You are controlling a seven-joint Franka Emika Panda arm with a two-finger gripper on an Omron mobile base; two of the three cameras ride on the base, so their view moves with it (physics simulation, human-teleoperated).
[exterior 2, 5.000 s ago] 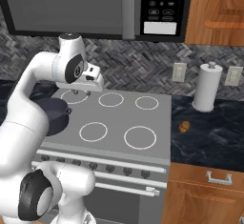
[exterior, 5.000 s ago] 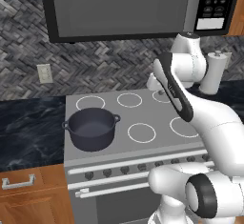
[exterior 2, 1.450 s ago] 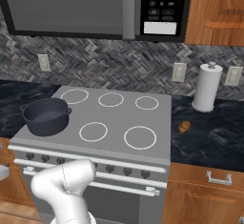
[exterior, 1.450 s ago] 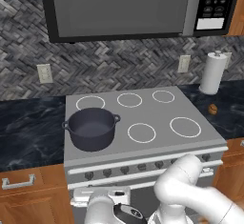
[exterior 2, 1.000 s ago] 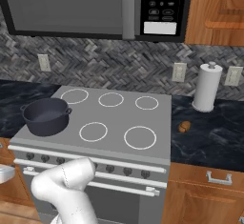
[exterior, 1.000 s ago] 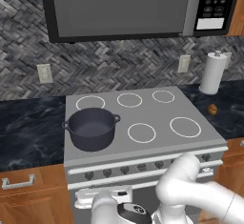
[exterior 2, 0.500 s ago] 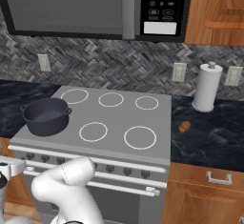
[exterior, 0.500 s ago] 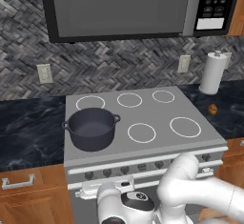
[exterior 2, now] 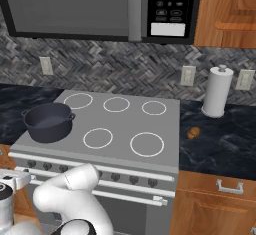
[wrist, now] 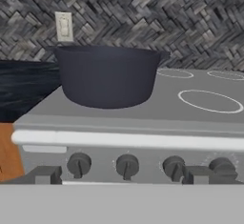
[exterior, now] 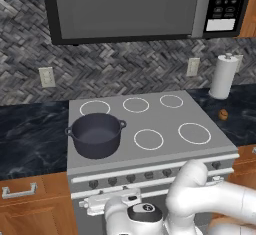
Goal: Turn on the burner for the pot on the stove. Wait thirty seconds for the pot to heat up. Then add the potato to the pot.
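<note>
1. The pot [exterior: 95,134] sat on the front-left burner ring of the stove [exterior: 165,116], at the left centre of the left base view.
2. In the right base view the pot [exterior 2: 48,121] stood at the left edge of the stove [exterior 2: 165,129], with five other white rings bare around it.
3. The potato [exterior: 223,114] lay on the dark table [exterior: 30,134] to the right of the stove, at the right edge of the left base view, just below the paper towel roll [exterior: 223,75].
4. From the right base view the potato [exterior 2: 193,132] rested close beside the stove's right edge, well apart from the pot.
5. The hand [wrist: 121,176] was low in front of the stove, level with the row of knobs [wrist: 127,164]; its fingertips [wrist: 45,175] stood wide apart, open and holding nothing.
6. In the hand view the pot [wrist: 107,76] rose at the upper centre, above the bar handle [wrist: 128,140].
7. The microwave [exterior: 135,6] hung above the stove, across the top of the left base view.
</note>
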